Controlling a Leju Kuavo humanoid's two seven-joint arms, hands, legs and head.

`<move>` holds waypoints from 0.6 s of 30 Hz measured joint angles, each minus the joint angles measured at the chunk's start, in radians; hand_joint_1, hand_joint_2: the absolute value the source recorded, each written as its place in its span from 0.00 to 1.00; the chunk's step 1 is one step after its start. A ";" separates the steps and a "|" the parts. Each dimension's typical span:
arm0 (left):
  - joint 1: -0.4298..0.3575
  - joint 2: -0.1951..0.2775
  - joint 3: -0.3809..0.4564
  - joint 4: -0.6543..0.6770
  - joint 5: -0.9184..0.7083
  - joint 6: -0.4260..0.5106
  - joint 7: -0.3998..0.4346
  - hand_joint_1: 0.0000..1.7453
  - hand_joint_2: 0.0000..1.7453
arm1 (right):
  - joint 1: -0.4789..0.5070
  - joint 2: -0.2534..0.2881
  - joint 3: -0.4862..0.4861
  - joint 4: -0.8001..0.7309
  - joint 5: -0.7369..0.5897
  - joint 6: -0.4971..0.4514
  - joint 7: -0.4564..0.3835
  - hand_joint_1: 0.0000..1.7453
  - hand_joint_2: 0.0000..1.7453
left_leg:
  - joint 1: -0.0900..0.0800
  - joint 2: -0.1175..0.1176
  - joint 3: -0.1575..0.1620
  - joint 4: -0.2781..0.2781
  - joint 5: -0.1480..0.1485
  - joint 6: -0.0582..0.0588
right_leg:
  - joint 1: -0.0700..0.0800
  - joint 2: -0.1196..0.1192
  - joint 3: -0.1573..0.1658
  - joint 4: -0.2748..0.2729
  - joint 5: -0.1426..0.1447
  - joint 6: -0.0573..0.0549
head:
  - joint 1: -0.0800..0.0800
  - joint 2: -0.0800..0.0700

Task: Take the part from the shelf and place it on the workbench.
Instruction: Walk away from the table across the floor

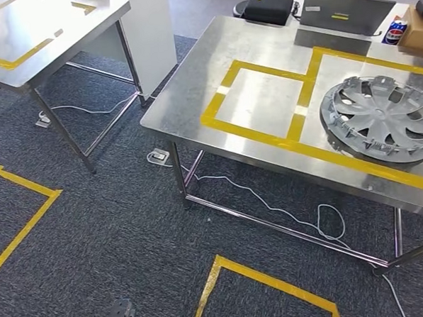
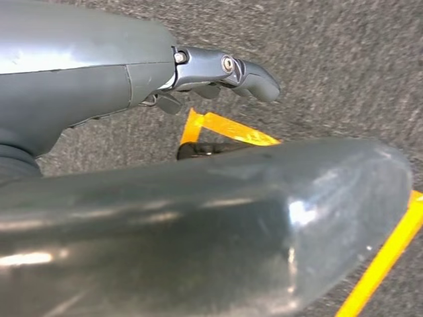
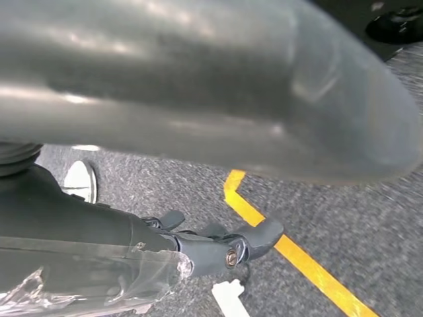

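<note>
Hubcap [image 1: 381, 117] lies flat on steel worktop [image 1: 196, 102], inside yellow tape outline. Left hand [image 2: 219, 69] and right hand [image 3: 219, 247] hang over carpet; fingers extended, apart, holding nothing.

Grey hubcap [image 1: 380, 118] lies flat on the steel workbench [image 1: 259, 99].

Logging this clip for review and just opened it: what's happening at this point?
Nothing is being handled right now. The wheel cover already lies on the steel workbench, inside a yellow-taped zone at its right end. Both arms hang down over the carpet: the left hand and the right hand each hold nothing, fingers loosely extended above yellow floor tape. A laptop and a black case sit at the bench's far edge.
</note>
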 joint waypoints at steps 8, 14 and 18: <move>0.000 -0.003 -0.008 0.000 -0.025 -0.008 -0.034 0.00 0.00 | -0.009 -0.010 -0.022 0.002 0.004 -0.021 0.074 0.00 0.00 | -0.001 -0.001 -0.052 0.004 0.067 -0.035 | 0.015 -0.001 0.220 -0.317 0.044 -0.041 | 0.002 0.000; 0.007 -0.011 -0.003 0.000 0.012 0.019 -0.125 0.00 0.00 | -0.007 0.018 -0.011 0.003 0.083 -0.110 0.109 0.00 0.00 | 0.010 -0.001 -0.122 0.284 -0.143 -0.062 | 0.011 -0.008 0.136 -0.316 0.123 -0.059 | -0.003 0.000; 0.005 -0.014 -0.002 0.000 0.016 0.005 -0.111 0.00 0.00 | 0.001 0.025 -0.014 0.004 0.068 -0.115 0.138 0.00 0.00 | 0.023 -0.002 0.039 0.149 -0.073 -0.069 | 0.008 -0.011 0.076 -0.308 0.167 -0.040 | -0.004 0.000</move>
